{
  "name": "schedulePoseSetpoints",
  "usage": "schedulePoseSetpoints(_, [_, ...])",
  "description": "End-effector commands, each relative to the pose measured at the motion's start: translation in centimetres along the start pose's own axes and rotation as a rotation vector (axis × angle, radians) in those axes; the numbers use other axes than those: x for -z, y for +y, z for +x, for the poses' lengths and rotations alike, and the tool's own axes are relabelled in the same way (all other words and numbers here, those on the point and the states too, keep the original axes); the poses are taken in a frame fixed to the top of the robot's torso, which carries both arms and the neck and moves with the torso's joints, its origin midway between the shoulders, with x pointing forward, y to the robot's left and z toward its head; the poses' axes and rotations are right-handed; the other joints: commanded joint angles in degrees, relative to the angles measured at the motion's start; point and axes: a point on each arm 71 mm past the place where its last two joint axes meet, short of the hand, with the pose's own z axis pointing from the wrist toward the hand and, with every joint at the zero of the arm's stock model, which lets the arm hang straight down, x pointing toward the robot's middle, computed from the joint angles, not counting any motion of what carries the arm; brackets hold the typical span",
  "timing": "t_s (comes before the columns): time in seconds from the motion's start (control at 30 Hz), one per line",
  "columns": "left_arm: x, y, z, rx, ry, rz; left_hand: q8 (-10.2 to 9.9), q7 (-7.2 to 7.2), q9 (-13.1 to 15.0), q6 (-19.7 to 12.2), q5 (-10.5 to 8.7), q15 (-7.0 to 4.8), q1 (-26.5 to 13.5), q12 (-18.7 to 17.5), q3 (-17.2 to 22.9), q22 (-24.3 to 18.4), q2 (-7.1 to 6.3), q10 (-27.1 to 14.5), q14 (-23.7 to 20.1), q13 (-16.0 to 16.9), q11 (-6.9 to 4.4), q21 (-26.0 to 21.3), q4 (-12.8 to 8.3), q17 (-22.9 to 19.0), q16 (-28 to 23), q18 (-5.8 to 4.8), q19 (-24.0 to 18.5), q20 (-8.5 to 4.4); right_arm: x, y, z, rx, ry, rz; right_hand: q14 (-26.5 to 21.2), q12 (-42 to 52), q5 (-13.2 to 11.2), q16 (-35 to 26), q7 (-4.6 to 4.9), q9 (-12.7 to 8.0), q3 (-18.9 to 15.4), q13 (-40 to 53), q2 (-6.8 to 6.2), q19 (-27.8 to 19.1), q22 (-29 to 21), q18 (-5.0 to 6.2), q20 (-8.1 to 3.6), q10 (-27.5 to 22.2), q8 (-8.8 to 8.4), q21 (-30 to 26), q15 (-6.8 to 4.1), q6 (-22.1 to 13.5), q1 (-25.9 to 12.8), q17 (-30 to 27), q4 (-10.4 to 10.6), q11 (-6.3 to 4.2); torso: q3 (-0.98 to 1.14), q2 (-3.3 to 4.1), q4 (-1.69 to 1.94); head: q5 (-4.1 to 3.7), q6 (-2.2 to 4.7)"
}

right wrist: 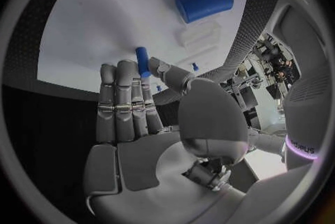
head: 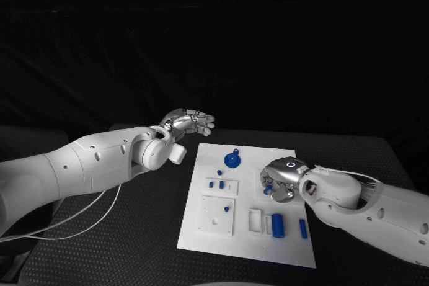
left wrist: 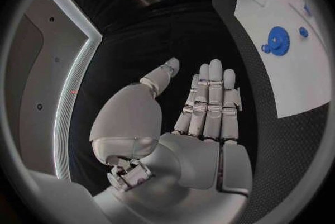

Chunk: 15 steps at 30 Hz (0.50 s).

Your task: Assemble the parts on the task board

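The white task board (head: pixel 206 233) lies in the middle of the black table. On it are a blue gear (head: pixel 233 160), several small blue pegs (head: pixel 216 185), a thick blue cylinder (head: pixel 278 225) and a thin blue bar (head: pixel 303 228). My right hand (head: pixel 281 177) hovers low over the board's right side. In the right wrist view a small blue peg (right wrist: pixel 142 61) sits pinched between its thumb and a fingertip, with the blue cylinder (right wrist: pixel 204 3) beyond. My left hand (head: pixel 188 121) is raised off the board's far left corner, fingers straight and holding nothing (left wrist: pixel 209 101).
A white block with holes (head: pixel 217 214) and pale slots (head: pixel 255 219) sit on the board's near half. A thin white cable (head: pixel 80 221) loops on the table under my left arm. The gear (left wrist: pixel 279 41) lies off to the side of my left hand.
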Motion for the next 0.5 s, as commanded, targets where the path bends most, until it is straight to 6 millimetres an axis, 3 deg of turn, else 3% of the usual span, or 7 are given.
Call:
schedulePoseSetpoints(0.03, [0.0,-0.1,0.2,0.007,0.017,0.012,-0.1,0.01,0.0,-0.5,0.29,0.25,-0.6,-0.1,0.0,0.1,0.20,-0.3,0.3,-0.1,0.05,-0.2,0.5,0.1,-0.3,0.48,0.3,0.17,0.3,0.4,-0.4,0.016,-0.051,-0.015,0.3,0.3,-0.1,0.4,-0.06,0.4,0.4,0.7,0.68,0.5,0.2,1.53,-0.18,0.6,0.30,0.5,-0.45,0.5,0.4,0.1,-0.1,-0.06,0.00,-0.02,0.01,0.03,0.01])
schedulePoseSetpoints(0.33, [-0.2,-0.1,0.4,0.007,0.019,0.012,-0.1,0.02,0.0,-0.5,0.29,0.25,-0.6,-0.1,0.0,0.1,0.23,-0.3,0.3,-0.1,0.05,-0.3,0.5,0.1,-0.3,0.48,0.3,0.17,0.9,1.9,-4.0,0.005,-0.147,-0.057,0.5,0.4,-0.1,0.6,-0.18,0.6,0.8,0.9,0.26,0.9,0.3,1.53,-0.39,0.9,0.40,0.7,-0.60,0.7,0.3,0.2,0.1,-0.20,-0.02,-0.01,0.02,0.33,-0.06])
schedulePoseSetpoints(0.5, [-0.2,-0.1,0.4,0.007,0.019,0.013,-0.1,0.02,0.0,-0.5,0.29,0.26,-0.7,-0.1,0.0,0.1,0.26,-0.3,0.4,-0.1,0.05,-0.3,0.6,0.2,-0.4,0.48,0.3,0.17,0.5,4.3,-4.8,-0.012,-0.163,-0.119,0.6,0.4,-0.1,0.6,-0.21,0.7,0.9,1.0,0.16,1.0,0.3,1.53,-0.44,1.0,0.43,0.8,-0.63,0.8,0.3,0.3,0.1,-0.24,-0.03,0.00,0.03,0.43,-0.12])
